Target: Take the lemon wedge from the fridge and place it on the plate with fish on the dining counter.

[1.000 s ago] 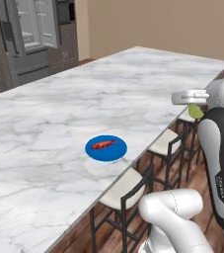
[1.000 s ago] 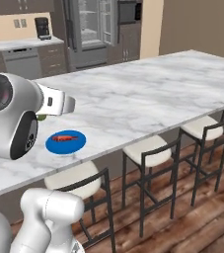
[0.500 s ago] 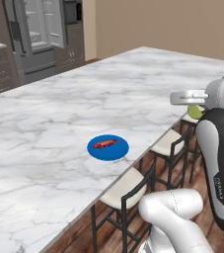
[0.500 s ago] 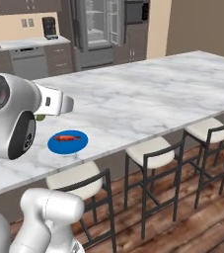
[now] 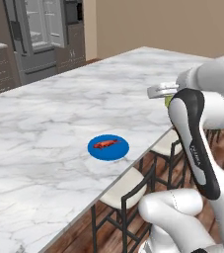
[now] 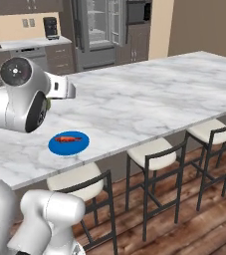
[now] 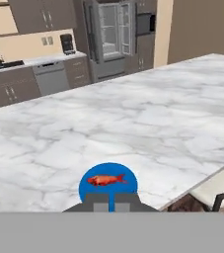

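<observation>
Yellow-green lemon wedge (image 5: 168,100) is held clenched in the gripper (image 5: 164,95); it should be lowered squarely over the blue plate (image 5: 108,147), beside the fish (image 5: 106,144), before release.

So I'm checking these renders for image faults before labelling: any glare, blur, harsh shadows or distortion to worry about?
Left base view: even soft light, no glare on the dining counter, blue plate crisp. Right base view: stools cast only faint floor shadows, and the fridge stays sharp. Hand view: softer and coarser overall, the fish slightly fuzzy, no visible distortion.
</observation>
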Controlling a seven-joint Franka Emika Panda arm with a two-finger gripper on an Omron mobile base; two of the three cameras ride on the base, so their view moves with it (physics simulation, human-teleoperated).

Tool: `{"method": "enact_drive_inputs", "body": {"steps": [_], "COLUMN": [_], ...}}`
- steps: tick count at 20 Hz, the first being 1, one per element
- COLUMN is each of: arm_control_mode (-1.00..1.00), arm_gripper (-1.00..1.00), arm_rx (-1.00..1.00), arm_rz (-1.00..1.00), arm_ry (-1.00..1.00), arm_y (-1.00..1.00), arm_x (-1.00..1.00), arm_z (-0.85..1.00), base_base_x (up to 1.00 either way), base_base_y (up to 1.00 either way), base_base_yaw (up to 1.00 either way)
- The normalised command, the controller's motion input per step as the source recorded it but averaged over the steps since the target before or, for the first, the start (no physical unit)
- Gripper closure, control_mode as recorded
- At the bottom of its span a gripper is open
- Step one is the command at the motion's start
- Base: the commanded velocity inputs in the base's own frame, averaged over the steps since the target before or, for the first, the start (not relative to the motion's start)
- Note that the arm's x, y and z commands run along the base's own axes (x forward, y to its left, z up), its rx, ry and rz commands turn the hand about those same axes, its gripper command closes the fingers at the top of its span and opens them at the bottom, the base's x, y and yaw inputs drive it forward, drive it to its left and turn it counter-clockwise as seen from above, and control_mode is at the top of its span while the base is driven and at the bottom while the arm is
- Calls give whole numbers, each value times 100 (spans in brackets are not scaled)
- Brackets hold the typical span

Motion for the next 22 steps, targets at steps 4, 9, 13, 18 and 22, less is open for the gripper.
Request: {"method": "enact_drive_inputs", "body": {"steps": [4, 9, 13, 18, 22], "arm_control_mode": [-100, -100, -100, -100, -100], "arm_gripper": [100, 100, 100, 100, 100], "arm_rx": [-21, -16, -5, -14, -9], "arm_rz": [34, 40, 2, 6, 10], "arm_ry": [24, 10, 0, 0, 1], "arm_y": [72, 38, 9, 7, 0], "arm_x": [51, 2, 6, 32, 20], "arm_z": [-30, -41, -27, -44, -54], "base_base_x": [0, 0, 0, 0, 0], "base_base_y": [0, 0, 0, 0, 0], "base_base_yaw": [0, 0, 0, 0, 0]}}
